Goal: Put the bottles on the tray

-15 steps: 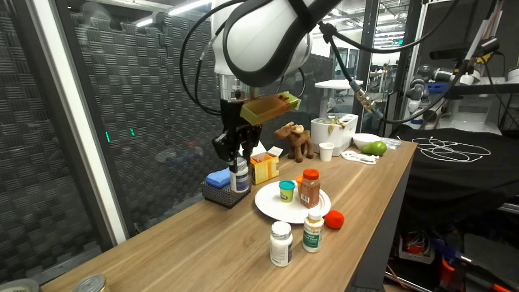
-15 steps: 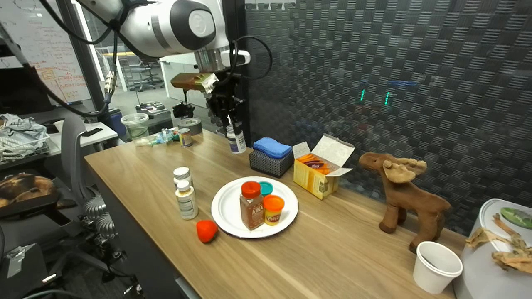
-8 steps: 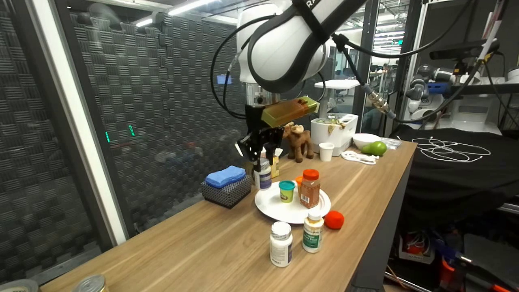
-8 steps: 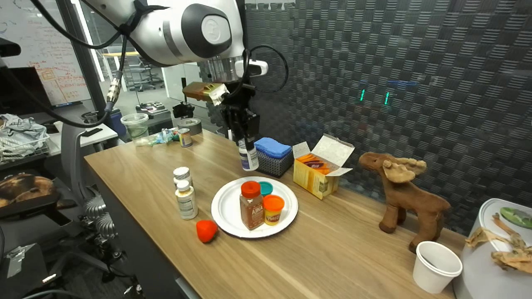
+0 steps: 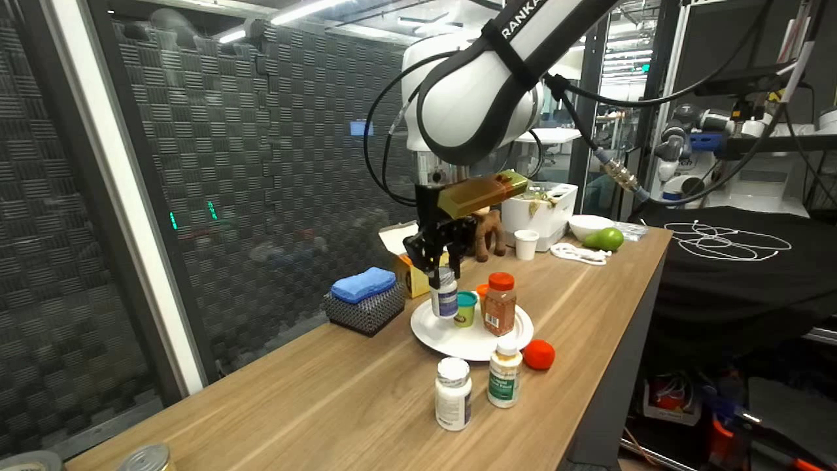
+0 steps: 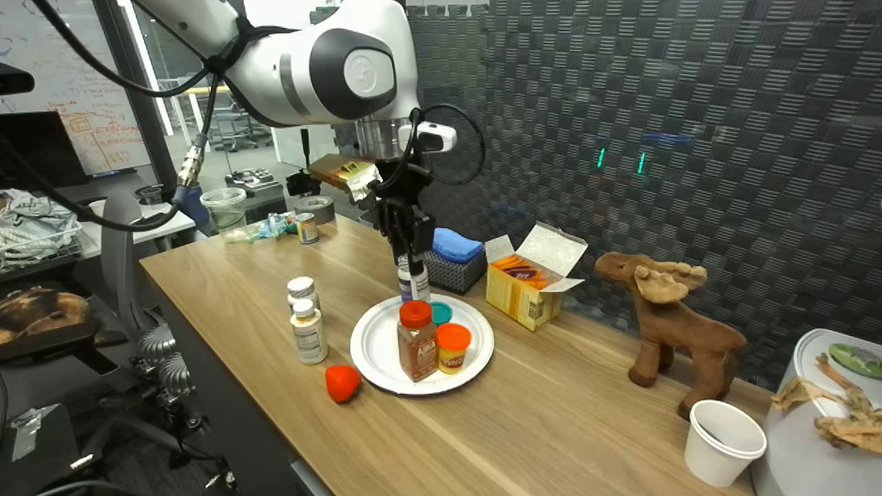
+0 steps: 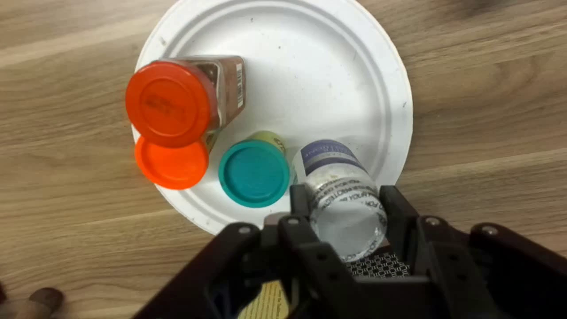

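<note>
My gripper (image 5: 446, 275) is shut on a white bottle with a purple label (image 5: 446, 305), its fingers around the cap in the wrist view (image 7: 343, 199). The bottle is over the left part of the white plate (image 5: 439, 335), beside the teal-lidded tub (image 7: 254, 173). I cannot tell whether its base touches the plate. A red-capped, orange-brown bottle (image 5: 500, 313) stands on the plate. It hides the held bottle's base in an exterior view (image 6: 417, 350). A green-labelled white bottle (image 5: 504, 379) and another white bottle (image 5: 453, 400) stand upright on the table beside the plate.
An orange-lidded tub (image 6: 453, 353) also stands on the plate. A red object (image 5: 539, 354) lies by its rim. A black mesh box (image 5: 366, 313) with a blue cloth and an open yellow box (image 6: 521, 296) stand behind. A toy moose (image 6: 672, 327) and paper cups (image 6: 723, 444) are further along.
My gripper has carried the bottle from beside the mesh box and lowered it over the plate. The other bottles have not moved.
</note>
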You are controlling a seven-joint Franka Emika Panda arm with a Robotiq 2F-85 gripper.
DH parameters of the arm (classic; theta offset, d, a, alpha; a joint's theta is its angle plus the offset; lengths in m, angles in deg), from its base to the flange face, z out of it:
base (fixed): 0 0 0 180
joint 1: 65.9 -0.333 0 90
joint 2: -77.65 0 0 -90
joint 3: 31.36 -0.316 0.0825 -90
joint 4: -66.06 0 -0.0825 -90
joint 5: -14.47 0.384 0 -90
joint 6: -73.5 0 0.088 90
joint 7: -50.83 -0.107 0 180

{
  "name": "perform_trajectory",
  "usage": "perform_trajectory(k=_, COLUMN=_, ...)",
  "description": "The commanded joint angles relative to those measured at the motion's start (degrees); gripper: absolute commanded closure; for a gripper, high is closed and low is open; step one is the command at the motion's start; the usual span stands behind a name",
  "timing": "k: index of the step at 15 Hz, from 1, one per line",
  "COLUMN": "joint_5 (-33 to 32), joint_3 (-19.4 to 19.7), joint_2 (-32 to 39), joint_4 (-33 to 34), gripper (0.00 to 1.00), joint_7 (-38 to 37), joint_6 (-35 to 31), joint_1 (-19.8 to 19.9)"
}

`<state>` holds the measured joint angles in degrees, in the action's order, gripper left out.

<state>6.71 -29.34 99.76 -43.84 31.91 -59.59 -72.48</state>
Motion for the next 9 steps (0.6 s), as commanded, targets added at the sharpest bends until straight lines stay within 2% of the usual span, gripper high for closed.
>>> perform_trajectory(k=1, joint_5=2.23, joint_3=-0.85, joint_2=-0.4, joint_4=-0.38, gripper=0.8, joint_7=0.23, joint_6=0.66, joint_1=0.17)
perform_trajectory(k=9, joint_5=1.35, joint_3=0.1, joint_2=2.41, joint_4=-0.15, gripper=0.8, joint_7=-0.4, joint_6=-0.47, joint_1=-0.02)
